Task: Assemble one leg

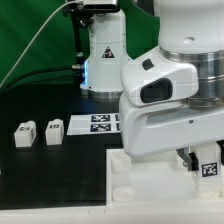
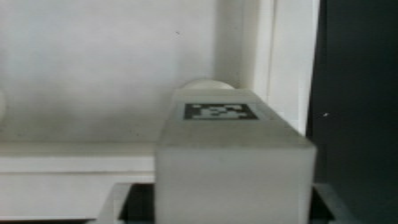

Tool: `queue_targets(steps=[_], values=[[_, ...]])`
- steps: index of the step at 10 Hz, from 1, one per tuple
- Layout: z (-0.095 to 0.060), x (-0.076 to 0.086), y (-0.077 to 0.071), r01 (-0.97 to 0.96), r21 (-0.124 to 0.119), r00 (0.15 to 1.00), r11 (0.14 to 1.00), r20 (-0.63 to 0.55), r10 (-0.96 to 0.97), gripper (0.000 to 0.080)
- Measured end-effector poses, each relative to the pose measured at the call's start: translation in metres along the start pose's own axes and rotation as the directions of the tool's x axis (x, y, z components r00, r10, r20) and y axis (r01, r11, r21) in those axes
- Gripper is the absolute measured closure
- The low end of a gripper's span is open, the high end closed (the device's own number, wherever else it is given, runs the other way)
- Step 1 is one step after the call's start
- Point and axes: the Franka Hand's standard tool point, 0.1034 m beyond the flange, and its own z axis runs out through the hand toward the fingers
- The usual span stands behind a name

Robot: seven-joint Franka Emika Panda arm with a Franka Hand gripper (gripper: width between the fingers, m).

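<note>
In the wrist view a white chunky leg (image 2: pixel 231 150) with a black-and-white tag on its end stands between my dark fingers (image 2: pixel 139 203). My gripper (image 2: pixel 231 205) is shut on it. The leg's far end is over the big white panel (image 2: pixel 89 90), right at a round socket (image 2: pixel 210 84) that peeks out behind it. In the exterior view my gripper (image 1: pixel 198 160) is low over the panel (image 1: pixel 150 190) at the exterior view's right. The held leg's tag (image 1: pixel 209 168) shows there. Two more legs (image 1: pixel 24 134) (image 1: pixel 53 131) lie on the black table at the exterior view's left.
The marker board (image 1: pixel 95 124) lies flat on the table between the loose legs and my arm. The arm's white base (image 1: pixel 103 55) stands at the back, with a green backdrop behind it. The panel's edge (image 2: pixel 294 70) borders the black table.
</note>
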Motion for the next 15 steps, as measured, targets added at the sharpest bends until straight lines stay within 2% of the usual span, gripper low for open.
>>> queue_targets(steps=[2,4,6,7,9,10,11,12,13,14,15], values=[[0.000,-0.004,0.004,-0.306,0.033,0.948,0.951,-0.085,0.308,0.0508],[0.000,-0.003,0.008,-0.537,0.085,0.832,0.839,-0.112,0.544,0.0508],[0.000,-0.005,0.012,-0.765,0.121,0.628,0.633,-0.081,0.774,0.0508],[0.001,-0.007,0.012,-0.855,0.129,0.501,0.503,-0.051,0.864,0.0508],[0.001,-0.010,0.014,-0.976,0.133,0.173,0.171,0.004,0.985,0.0508],[0.001,-0.012,0.014,-0.988,0.142,0.066,0.063,0.018,0.998,0.0508],[0.001,-0.012,0.013,-0.981,0.143,0.134,0.131,0.008,0.991,0.0508],[0.002,-0.012,0.013,-0.979,0.142,0.151,0.148,0.007,0.989,0.0399],[0.002,-0.013,0.012,-0.966,0.142,0.218,0.216,-0.003,0.976,0.0263],[0.003,-0.014,0.008,-0.921,0.138,0.364,0.365,-0.029,0.931,0.0263],[0.004,-0.015,0.002,-0.839,0.133,0.525,0.527,-0.052,0.850,0.0169]])
